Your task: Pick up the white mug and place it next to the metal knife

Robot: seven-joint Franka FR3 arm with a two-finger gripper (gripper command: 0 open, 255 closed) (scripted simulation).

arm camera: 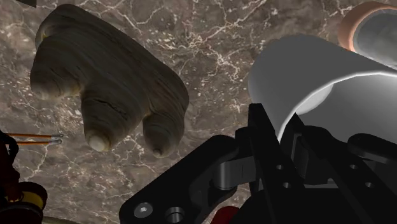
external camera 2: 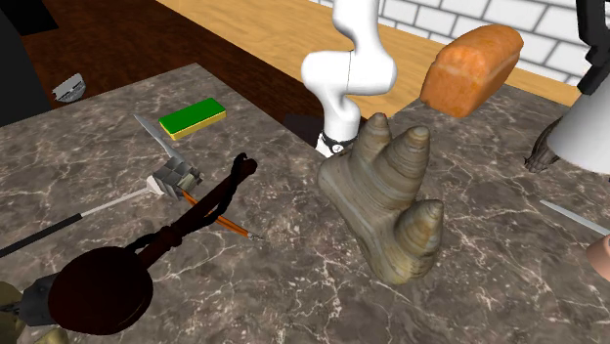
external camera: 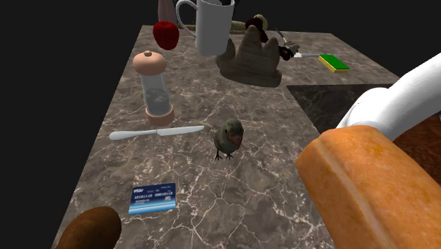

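The gripper [arm camera: 305, 137] is clamped on the white mug [external camera: 210, 27], near its rim. The mug hangs in the air above the marble table [external camera: 268, 205], well away from the knife [external camera: 157, 133].

The knife lies flat on the table. A tall shaker [external camera: 155, 85] with a see-through body and a pink top stands just beside the knife, on the knife's far side. A little bird [external camera: 230, 138] stands near the knife's pointy end. A blue card [external camera: 152, 198] lies on the knife's near side, a bit apart from it. A lumpy brown rock [external camera: 251, 60] sits much farther from the knife, close to where the mug hangs.

I think the step now is to carry the mug over to the knife.

To do it well:
- The grip should be tight and the mug should be upright, so it does not slip or tip.
- The mug should travel high, because the tall shaker stands between it and the knife and could get knocked over.
- The best spot looks like the bare table on the knife's near side, between the knife and the blue card.
- The mug should go down slowly there, close to the knife but not on it, and away from the bird.
- The fingers should open only when the mug's bottom sits flat on the table
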